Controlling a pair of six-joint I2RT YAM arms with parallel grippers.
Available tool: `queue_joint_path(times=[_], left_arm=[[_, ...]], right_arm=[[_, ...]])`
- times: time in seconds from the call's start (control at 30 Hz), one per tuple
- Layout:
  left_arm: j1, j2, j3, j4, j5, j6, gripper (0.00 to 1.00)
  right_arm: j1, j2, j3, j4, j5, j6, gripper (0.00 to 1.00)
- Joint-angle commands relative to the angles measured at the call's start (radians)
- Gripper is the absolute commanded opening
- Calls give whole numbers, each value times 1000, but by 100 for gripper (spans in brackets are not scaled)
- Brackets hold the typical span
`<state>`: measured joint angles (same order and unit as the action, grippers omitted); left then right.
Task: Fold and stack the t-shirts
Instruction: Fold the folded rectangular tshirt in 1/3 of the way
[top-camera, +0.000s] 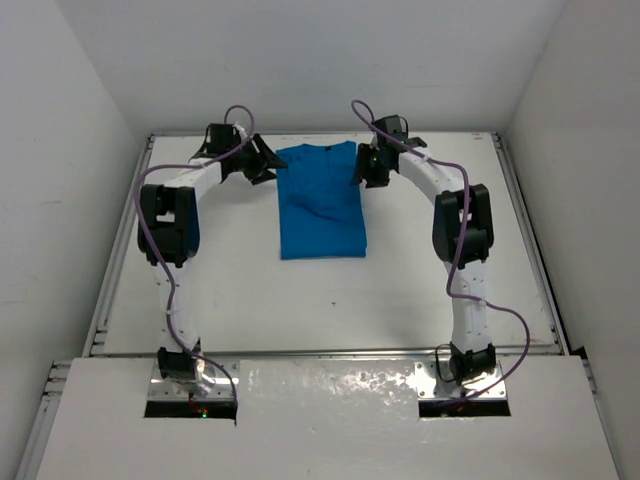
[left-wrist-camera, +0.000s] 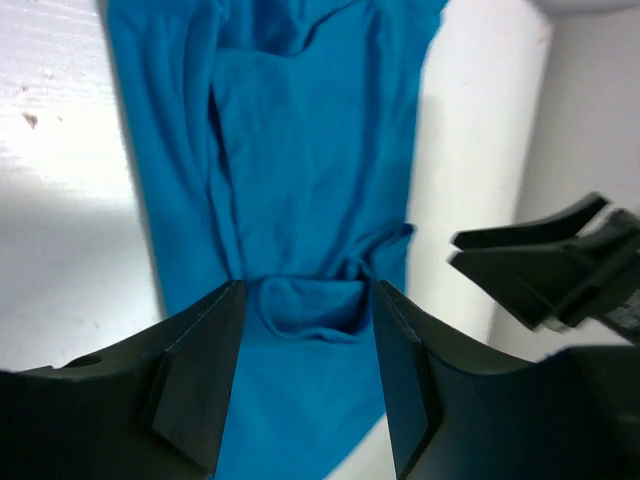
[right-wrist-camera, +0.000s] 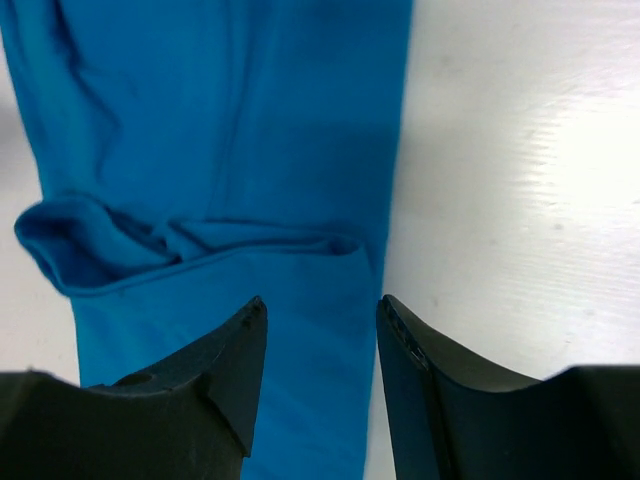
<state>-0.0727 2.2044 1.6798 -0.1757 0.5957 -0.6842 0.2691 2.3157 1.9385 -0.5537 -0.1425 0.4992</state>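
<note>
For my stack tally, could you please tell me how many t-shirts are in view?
1: the blue t-shirt lies at the far middle of the table, between the left end effector and the right end effector. Another might hide beneath.

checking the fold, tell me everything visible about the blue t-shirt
Bright blue cloth t-shirt, no print, lying flat on the table, sides folded inward into a narrow rectangle, collar at the far end, creased across the middle. The left end effector and right end effector, both open, flank that end, gripping nothing.
</note>
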Motion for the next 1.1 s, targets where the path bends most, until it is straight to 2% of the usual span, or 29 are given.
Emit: queue_joint_path(times=[0.0,0.2,0.37,0.47,0.7,0.77,0.8,0.83,0.87,0.9,1.0,1.07], left_arm=[[-25,80,90,-122,41,172,51],[-27,101,81,-151,51,319,51],[-30,95,46,-73,141,330,50],[-32,68,15,-18,144,345,54],[-32,66,21,-24,138,402,58],[-27,48,15,-31,119,413,57],[-22,38,9,-16,109,407,54],[-19,29,-3,-5,83,397,51],[-9,17,-3,2,76,388,43],[-4,14,-2,14,72,376,24],[14,15,23,37,52,328,10],[19,20,41,53,49,313,7]], right_arm=[[2,-53,-56,77,-114,-43,47],[-2,-27,-53,55,-132,-106,47],[-4,-1,-32,63,-134,-132,46],[-4,19,-3,75,-134,-148,46],[-7,70,30,90,-126,-143,45],[-7,80,30,94,-126,-134,40],[-7,82,27,100,-126,-130,33],[-7,77,22,104,-127,-125,31],[-5,73,17,110,-127,-122,29],[-7,67,-1,126,-124,-120,26],[-8,66,3,127,-101,-125,28],[-10,88,29,117,-97,-120,29]])
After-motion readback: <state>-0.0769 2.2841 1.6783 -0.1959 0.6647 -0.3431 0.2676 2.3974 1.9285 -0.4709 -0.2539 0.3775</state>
